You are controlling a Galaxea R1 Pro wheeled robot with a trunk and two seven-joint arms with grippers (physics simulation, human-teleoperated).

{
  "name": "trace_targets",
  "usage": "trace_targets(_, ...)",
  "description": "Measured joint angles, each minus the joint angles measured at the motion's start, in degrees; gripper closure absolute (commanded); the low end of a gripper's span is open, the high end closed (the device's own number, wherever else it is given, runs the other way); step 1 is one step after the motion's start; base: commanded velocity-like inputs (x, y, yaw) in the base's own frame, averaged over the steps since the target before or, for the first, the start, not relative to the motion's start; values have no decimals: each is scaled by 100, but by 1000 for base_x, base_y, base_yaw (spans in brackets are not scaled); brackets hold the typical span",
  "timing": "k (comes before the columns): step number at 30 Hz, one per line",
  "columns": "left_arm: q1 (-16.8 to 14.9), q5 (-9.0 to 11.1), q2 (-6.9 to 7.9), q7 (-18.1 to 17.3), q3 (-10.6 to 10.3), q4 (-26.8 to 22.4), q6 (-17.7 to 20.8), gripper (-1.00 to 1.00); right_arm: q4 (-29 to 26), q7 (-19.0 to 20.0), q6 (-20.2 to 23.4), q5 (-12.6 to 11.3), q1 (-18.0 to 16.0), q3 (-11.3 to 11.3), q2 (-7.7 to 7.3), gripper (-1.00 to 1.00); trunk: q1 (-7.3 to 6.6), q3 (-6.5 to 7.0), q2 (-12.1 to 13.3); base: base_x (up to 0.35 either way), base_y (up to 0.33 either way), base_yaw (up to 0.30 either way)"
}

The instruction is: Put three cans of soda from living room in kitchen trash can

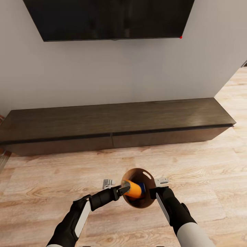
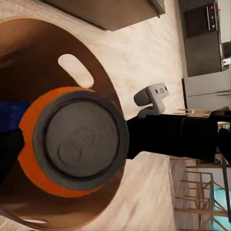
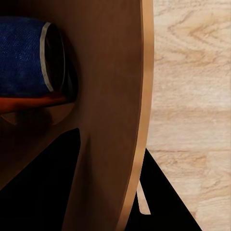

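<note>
Two grippers meet at the tash can (image 1: 138, 202), held above the plank floor (image 1: 192, 164) in front of the low cabinet (image 1: 113, 123). Left gripper (image 1: 124, 188) pinches an orange can (image 2: 72, 142) at the bin's mouth; a blue can (image 3: 24, 55) lies inside. Right gripper (image 1: 153, 192) clamps the bin's rim.

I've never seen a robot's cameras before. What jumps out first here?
A brown-lined trash can held low between two black arms over pale wood floor, an orange soda can and a blue can inside it. Behind stand a long dark cabinet and a black wall TV.
</note>
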Motion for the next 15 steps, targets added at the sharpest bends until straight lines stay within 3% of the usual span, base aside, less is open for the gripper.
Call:
trace_targets(3,3,14,13,-108,12,-6,23,-100,0,0,0,-1,0,0,0,100,0,0,0,0,0,0)
trace_targets(6,2,20,63,-461,36,-10,36,-100,0,-1,1,6,0,0,0,100,0,0,0,0,0,0)
trace_targets(8,3,22,227,-911,49,-8,46,-100,0,1,-1,-12,0,1,0,100,0,0,0,0,0,0)
trace_targets(9,4,24,395,-1228,56,-4,54,-100,0,0,0,-3,0,0,0,100,0,0,0,0,0,0)
trace_targets(11,4,29,587,-1502,63,-1,59,-100,0,-1,1,6,0,0,0,100,0,0,0,0,0,0)
trace_targets(12,4,31,948,-1832,149,18,58,-100,0,1,1,8,0,2,0,100,0,0,0,0,0,0)
trace_targets(14,3,32,1185,-1910,257,36,54,-100,0,2,-1,-7,0,4,0,100,0,0,0,0,0,0)
trace_targets(15,3,33,1338,-1962,406,46,49,-100,0,1,-1,-5,0,4,0,100,0,0,0,0,0,0)
